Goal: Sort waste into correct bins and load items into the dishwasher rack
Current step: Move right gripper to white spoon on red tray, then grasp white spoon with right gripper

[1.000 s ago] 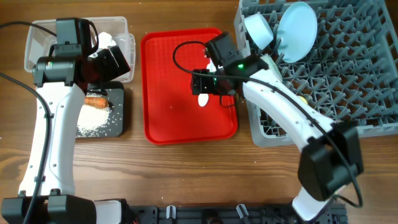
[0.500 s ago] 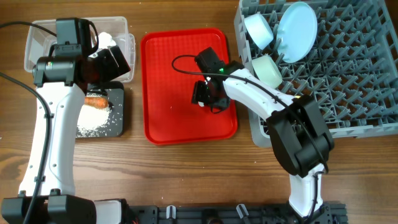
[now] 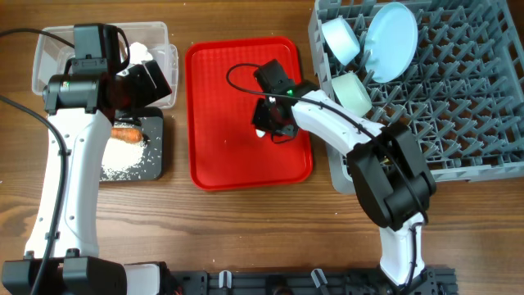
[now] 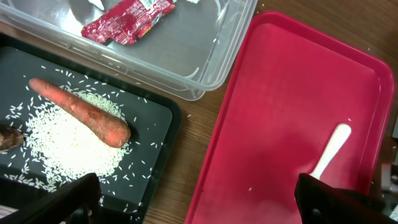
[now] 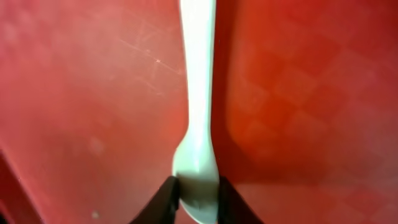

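Toward 3 o'clock on the red tray [image 3: 221, 106], the right gripper [image 5: 198, 194] has its jaws clamped on the broad end of the white spoon [image 5: 199, 93] lying flat there, while off at 9 o'clock the left gripper [image 4: 199, 202] hangs with jaws wide apart above the clear tub [image 3: 49, 65] and black tray [image 3: 155, 156].

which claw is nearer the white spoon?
Right. The right claw pinches the white spoon at its bowl; the left claw hangs open over the clear tub, off the red tray.
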Robot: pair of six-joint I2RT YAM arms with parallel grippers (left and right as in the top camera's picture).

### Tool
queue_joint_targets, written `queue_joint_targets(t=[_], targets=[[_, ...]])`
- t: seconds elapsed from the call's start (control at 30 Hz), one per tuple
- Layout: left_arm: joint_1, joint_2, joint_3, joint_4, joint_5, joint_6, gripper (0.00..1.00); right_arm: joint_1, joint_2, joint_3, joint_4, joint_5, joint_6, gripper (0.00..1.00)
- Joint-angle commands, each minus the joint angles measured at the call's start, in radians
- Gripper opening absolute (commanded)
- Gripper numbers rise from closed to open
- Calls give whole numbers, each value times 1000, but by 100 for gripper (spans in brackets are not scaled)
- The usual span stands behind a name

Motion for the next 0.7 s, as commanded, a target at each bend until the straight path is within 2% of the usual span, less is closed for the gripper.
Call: queue_joint_targets(t=[0.0, 0.1, 0.43, 0.5, 0.67], targets=[[6, 0, 10, 2, -10, -12, 100, 4, 49, -21, -14, 40, 4, 9], [6, 0, 10, 2, -10, -12, 100, 4, 49, -21, -13, 31, 0, 4], [6, 0, 10, 2, -10, -12, 100, 4, 48, -18, -3, 40, -1, 4], [6, 0, 10, 2, -10, -12, 100, -1, 37, -6, -7, 31, -55, 4], [6, 0, 10, 2, -10, -12, 100, -35, -121, 14, -57, -30, -291, 4]])
